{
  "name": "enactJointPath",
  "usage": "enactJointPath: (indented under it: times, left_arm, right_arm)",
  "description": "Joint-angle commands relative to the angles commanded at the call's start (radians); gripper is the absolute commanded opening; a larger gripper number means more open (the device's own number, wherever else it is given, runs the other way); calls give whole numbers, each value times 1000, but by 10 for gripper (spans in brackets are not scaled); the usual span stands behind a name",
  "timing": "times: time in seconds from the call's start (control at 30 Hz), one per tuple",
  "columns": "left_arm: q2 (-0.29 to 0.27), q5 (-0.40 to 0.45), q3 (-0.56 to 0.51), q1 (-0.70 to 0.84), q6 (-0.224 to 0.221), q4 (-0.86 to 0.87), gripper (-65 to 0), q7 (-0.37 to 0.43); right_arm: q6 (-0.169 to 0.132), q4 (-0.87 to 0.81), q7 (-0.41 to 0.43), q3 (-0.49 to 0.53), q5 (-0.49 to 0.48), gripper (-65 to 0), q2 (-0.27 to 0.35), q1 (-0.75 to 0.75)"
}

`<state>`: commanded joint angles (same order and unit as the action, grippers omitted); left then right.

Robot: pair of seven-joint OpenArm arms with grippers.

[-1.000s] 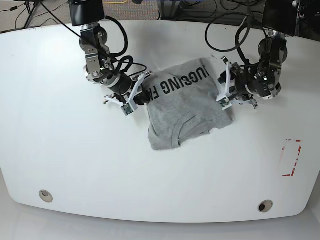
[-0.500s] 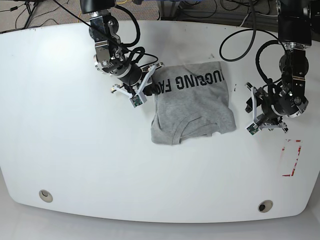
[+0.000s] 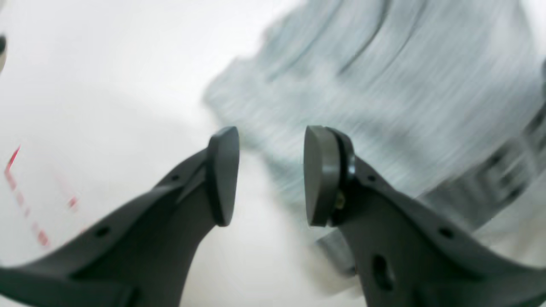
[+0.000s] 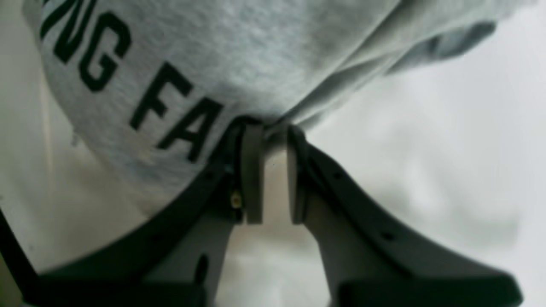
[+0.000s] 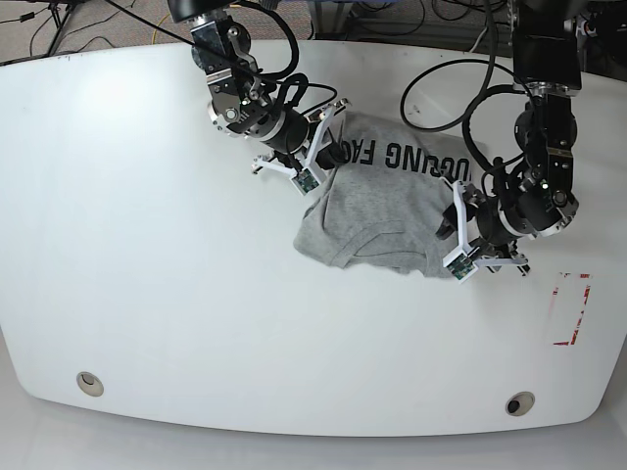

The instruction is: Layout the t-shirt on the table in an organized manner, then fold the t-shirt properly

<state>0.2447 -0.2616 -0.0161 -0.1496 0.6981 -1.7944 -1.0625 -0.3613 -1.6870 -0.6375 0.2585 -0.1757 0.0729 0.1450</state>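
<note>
**Base view: grey shirt bunched between our two arms**

Base view shows the table (image 5: pixel 147 294) as the biggest thing before us, white and glossy, with a round grommet hole (image 5: pixel 89 382) near its front left corner and another (image 5: pixel 519 402) near the front right, and a red-and-white tape mark (image 5: pixel 571 309) by the right edge.

Next in size comes the t-shirt (image 5: pixel 382 211), lying a little behind the middle of the table between our arms. It is heather grey and rumpled into a rough heap rather than spread flat, with soft folds across its front part and a curved seam showing in the lower half. Black block letters run along its far edge, upside down from this camera. From the right wrist camera we read "NG FA" on the cloth (image 4: pixel 213 51), which hangs in a sagging fold with a second layer drooping to one side.

Our right gripper (image 5: pixel 315 157) sits at the shirt's far left corner; the right wrist camera shows its fingers (image 4: pixel 251 179) pinching a tuck of grey fabric at their tips, close together with cloth caught between them.

Our left gripper (image 5: pixel 460 240) is at the shirt's front right edge. Through the left wrist camera, which is blurred, its two dark pads (image 3: pixel 224 175) stand apart with nothing between them, the shirt (image 3: pixel 384 85) lying beyond and beneath them, streaked by motion blur, and faint red tape marks (image 3: pixel 25 200) off to the side
</note>
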Motion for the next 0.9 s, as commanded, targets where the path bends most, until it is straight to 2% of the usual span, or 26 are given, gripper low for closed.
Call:
enactJointPath:
  times: [0.23,0.27,0.33,0.53,0.57,0.63,0.73,0.83,0.9]
  left_arm:
    - [-137,89,2,3,0,5,-413,11]
    - [-169,110,2,8,0,6,-413,28]
    - [-195,129,2,12,0,6,-413,52]
    - [-292,209,-5,86,0,63,-413,236]
    - [-302,218,-5,94,0,77,-413,259]
    - [-327,238,-5,114,-31,123,-413,318]
    - [-336,249,-5,137,-59,173,-413,373]
    - [-334,249,-5,158,-65,230,-413,417]
    - [-325,249,-2,173,-65,279,-413,440]
  right_arm:
    - [-8,-71,0,-121,-6,-555,51,0]
    - [-8,-83,0,-147,-2,-553,71,-3]
    - [-9,-89,0,-169,-8,-553,86,-5]
    - [-11,-110,0,-270,-11,-553,132,-8]
    - [-11,-110,0,-284,-11,-553,137,-8]
    - [-12,-110,0,-319,-11,-553,147,-5]
    - [-12,-110,0,-358,-11,-553,149,-2]
    - [-14,-110,0,-390,-11,-553,144,0]
    - [-31,-110,0,-407,-11,-553,143,2]
